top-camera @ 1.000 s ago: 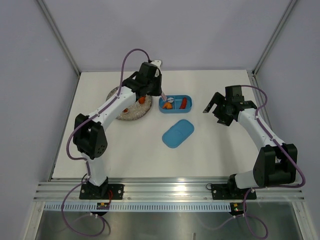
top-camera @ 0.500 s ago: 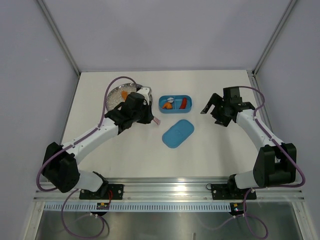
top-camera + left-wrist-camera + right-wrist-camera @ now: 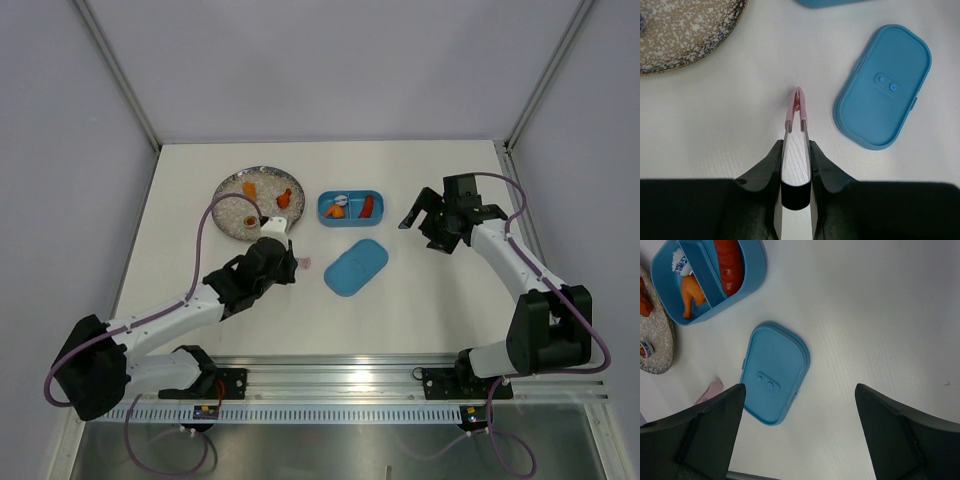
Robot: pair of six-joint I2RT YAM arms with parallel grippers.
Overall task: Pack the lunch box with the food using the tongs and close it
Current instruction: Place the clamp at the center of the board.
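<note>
Saw a white desk (image 3: 430,300) carrying everything, with the left arm stretched low across it from 7 o'clock. Found the round speckled plate (image 3: 232,205) at 10 o'clock of the desk's middle, holding two orange morsels (image 3: 285,196) and a small pale round piece (image 3: 249,218). Found the blue lid (image 3: 356,266) lying flat near the middle, two small studs showing, touching nothing else. Found the lunch box (image 3: 352,207) open at 12 o'clock of the lid and 3 o'clock of the plate, near the plate's rim but apart from it. Counted an orange piece (image 3: 690,295) and a white piece (image 3: 679,261) in one compartment and a red piece (image 3: 729,262) in the other. Noted the left fingers (image 3: 290,263) pinching the tongs (image 3: 796,107) by both blades, at 9 o'clock of the lid and 6 o'clock of the plate. Saw the pink tong tips pressed together over bare desk; could not tell whether touching it. Noted the right fingers (image 3: 422,228) spread wide and empty at 3 o'clock of the lunch box, well apart from it.
</note>
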